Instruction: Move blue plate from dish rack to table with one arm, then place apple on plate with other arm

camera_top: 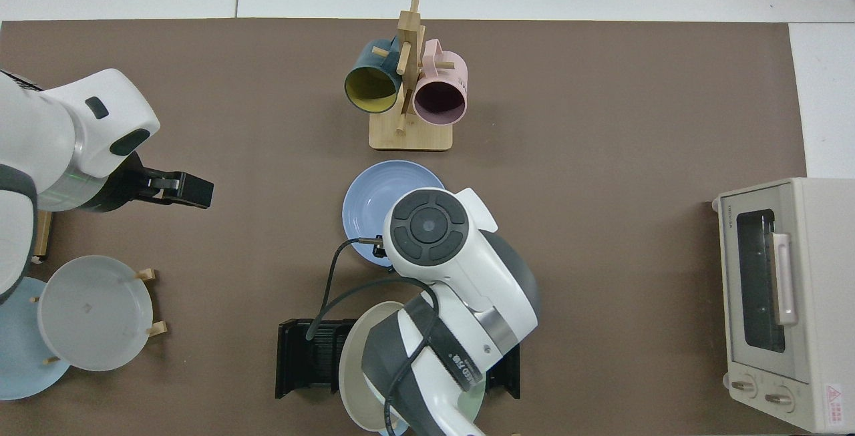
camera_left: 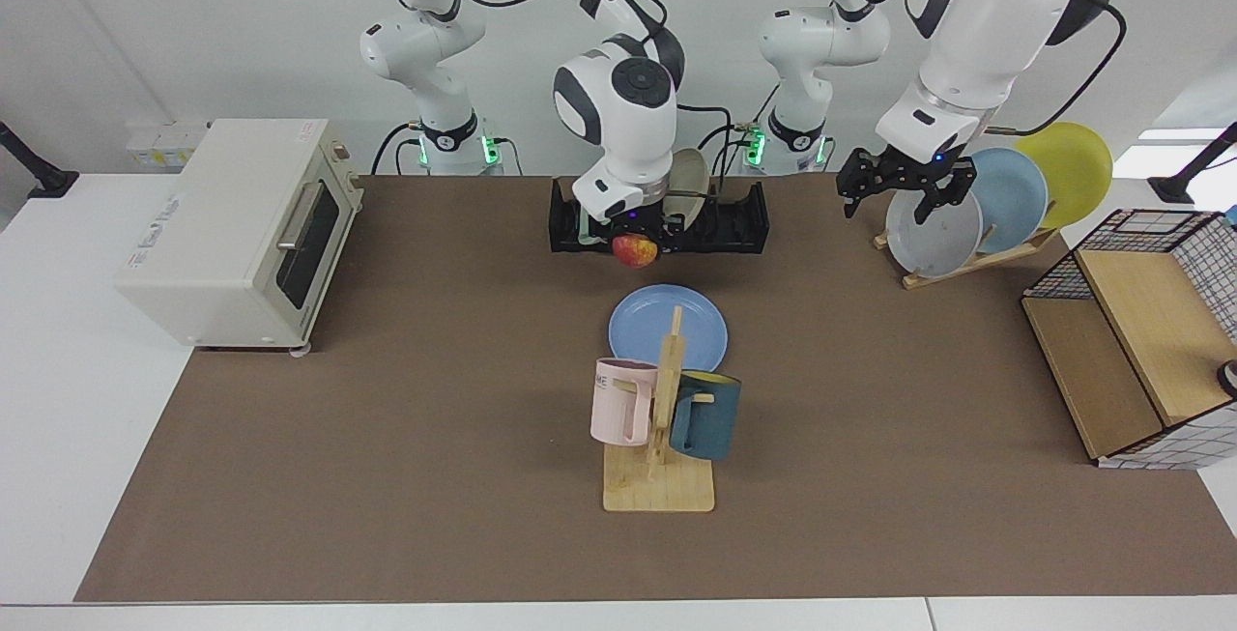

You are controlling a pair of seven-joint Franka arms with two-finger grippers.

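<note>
Carrying apple (camera_left: 634, 250), clenched in right gripper (camera_left: 633, 243), raised near dish rack (camera_left: 744, 221) at table's (camera_left: 387, 476) far edge. Apple to be centred over blue plate (camera_left: 701, 322) at mid-table, lowered gently, then released. Left gripper (camera_left: 897, 191) parked, fingers spread, empty.

A pink mug (camera_left: 618, 402) and a teal mug (camera_left: 708, 415) hang on a wooden mug tree (camera_left: 663, 438). A cream toaster oven (camera_left: 237, 233) stands well apart from them. Grey, pale-blue and yellow plates lean in a wooden plate stand (camera_left: 976, 261).
</note>
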